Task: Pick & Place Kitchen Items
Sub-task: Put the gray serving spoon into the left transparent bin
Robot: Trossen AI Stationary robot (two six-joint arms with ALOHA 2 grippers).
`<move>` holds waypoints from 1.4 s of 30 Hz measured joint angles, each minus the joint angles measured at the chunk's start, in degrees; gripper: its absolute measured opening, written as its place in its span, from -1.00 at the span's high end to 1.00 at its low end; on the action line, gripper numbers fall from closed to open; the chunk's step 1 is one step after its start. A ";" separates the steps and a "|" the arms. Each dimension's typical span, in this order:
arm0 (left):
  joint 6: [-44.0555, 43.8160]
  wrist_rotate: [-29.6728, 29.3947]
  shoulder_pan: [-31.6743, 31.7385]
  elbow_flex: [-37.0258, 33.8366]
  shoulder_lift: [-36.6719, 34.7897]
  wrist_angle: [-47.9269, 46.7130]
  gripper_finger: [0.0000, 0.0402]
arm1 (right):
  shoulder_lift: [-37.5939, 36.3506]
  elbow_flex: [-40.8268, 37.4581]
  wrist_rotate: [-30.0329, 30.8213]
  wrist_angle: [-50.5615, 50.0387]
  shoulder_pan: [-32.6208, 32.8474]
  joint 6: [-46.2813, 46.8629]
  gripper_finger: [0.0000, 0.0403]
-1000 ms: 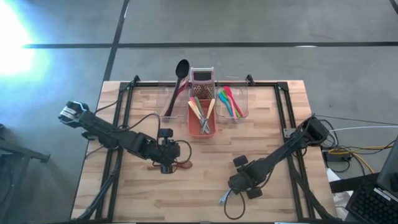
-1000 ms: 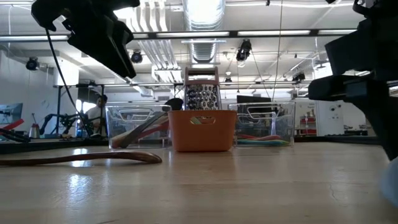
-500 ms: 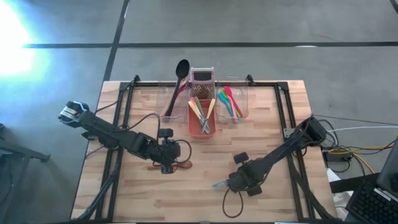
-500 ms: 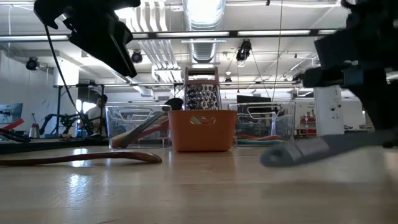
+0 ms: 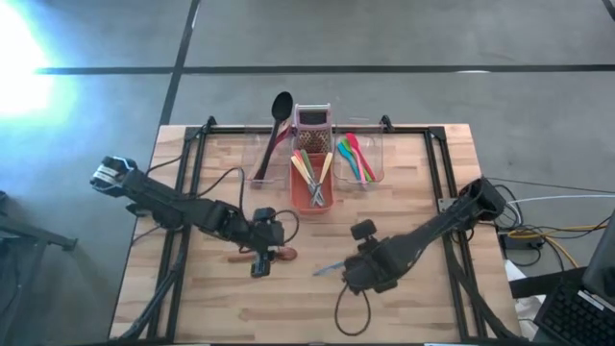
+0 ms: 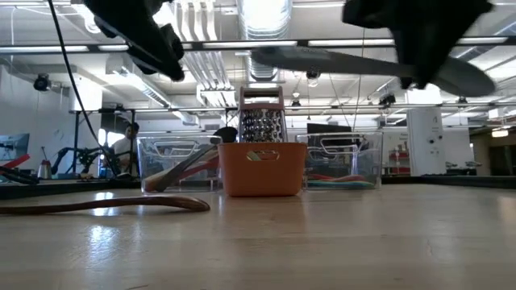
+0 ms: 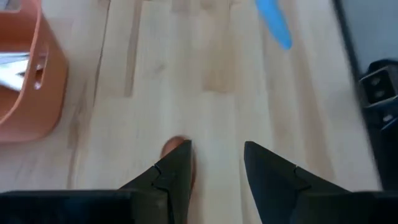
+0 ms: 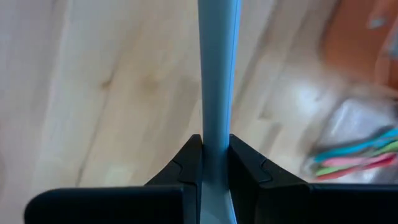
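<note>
My right gripper (image 8: 216,140) is shut on a long grey-blue utensil (image 6: 363,63), one of the kitchen items, and holds it high over the table's near middle (image 5: 327,269). My left gripper (image 7: 214,165) is open well above the table at centre left (image 5: 261,264). A brown wooden spoon (image 6: 105,205) lies flat on the table beneath it, its tip (image 7: 177,146) showing beside one finger. More kitchen items lie in the orange tub (image 5: 312,183) and the clear tubs at the far side. My right gripper pinches the utensil's slim handle (image 8: 217,118) between its two fingers. The fingers come steeply from above and lie across the handle. The utensil is lifted clear of the table and hangs nearly level, one end a little lower (image 6: 468,80).
The orange tub stands at the far middle with a metal grater (image 5: 311,120) behind it. A clear tub (image 5: 261,159) holding a black ladle (image 5: 279,111) flanks it on the left, and a clear tub (image 5: 360,159) of coloured utensils on the right. Bare wood lies in the near half.
My right gripper has shut on the grey-blue utensil, which lay on the table near the front edge. It has lifted the utensil clear and carried it up and toward the table's middle. My left gripper has turned a little above the wooden spoon.
</note>
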 joint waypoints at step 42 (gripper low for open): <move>12.38 24.11 16.11 28.35 16.31 -25.86 0.26 | 0.87 8.72 3.16 3.07 -10.84 -12.14 0.83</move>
